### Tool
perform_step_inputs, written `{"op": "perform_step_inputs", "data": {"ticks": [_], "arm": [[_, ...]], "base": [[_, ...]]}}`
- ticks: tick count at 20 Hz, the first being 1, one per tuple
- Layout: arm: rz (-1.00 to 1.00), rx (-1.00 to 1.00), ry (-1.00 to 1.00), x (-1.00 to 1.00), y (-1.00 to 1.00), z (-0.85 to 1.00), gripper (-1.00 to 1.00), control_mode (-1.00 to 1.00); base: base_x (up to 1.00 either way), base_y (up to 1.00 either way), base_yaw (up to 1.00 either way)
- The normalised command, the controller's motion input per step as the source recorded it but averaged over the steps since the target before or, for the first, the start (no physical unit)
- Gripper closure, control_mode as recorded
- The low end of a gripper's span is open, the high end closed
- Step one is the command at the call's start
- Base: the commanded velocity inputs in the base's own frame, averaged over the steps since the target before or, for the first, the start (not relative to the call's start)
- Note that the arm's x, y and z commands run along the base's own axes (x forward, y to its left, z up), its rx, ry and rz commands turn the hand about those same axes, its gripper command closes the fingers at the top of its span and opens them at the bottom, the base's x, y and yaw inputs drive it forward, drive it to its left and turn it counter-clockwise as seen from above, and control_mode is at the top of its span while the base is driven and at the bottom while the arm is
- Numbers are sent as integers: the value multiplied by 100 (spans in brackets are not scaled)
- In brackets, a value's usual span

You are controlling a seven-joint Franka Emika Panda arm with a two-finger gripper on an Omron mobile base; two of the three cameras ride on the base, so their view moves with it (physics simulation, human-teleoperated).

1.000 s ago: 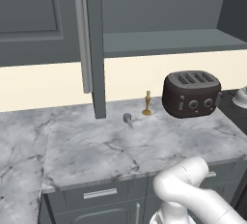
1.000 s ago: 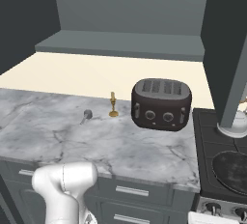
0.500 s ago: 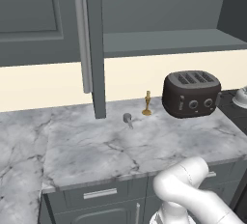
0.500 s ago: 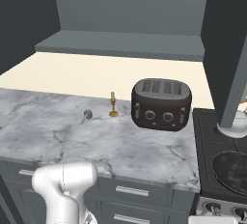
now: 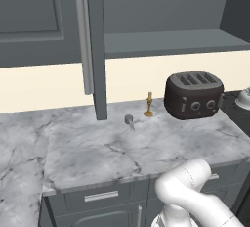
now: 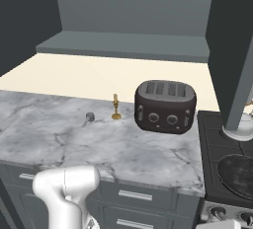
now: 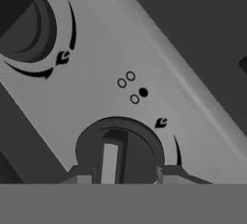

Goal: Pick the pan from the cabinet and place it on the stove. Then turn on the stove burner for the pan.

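The bench of grey-veined white marble (image 5: 122,147) looks polished and smooth, the dark four-slot toaster (image 5: 193,95) has a soft satin sheen, the dark grey panelled cabinet door (image 5: 95,45) is matt with a brushed silver metal bar handle (image 5: 84,45), and the small candlestick-shaped ornament (image 5: 149,105) gleams like brass.

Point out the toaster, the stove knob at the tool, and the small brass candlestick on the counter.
toaster (image 5: 193,96), left base view, front face above its dials.
stove knob (image 7: 116,153), hand view, raised central grip bar.
brass candlestick (image 6: 116,107), right base view, mid stem.
tool (image 7: 123,175), hand view, midway between its tips flanking the knob.
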Motion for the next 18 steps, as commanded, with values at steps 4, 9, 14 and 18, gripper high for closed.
{"op": "perform_step_inputs", "data": {"ticks": [4,9,14,18], "arm": [[1,-28,-2,0,0,-3,100,-100],[1,-18,0,0,6,0,100,-100],[1,-9,0,0,16,0,-100,-100],[0,-4,0,-14,7,0,-100,-100]], "base": [[0,0,0],[0,0,0],[0,0,0],[0,0,0]]}}
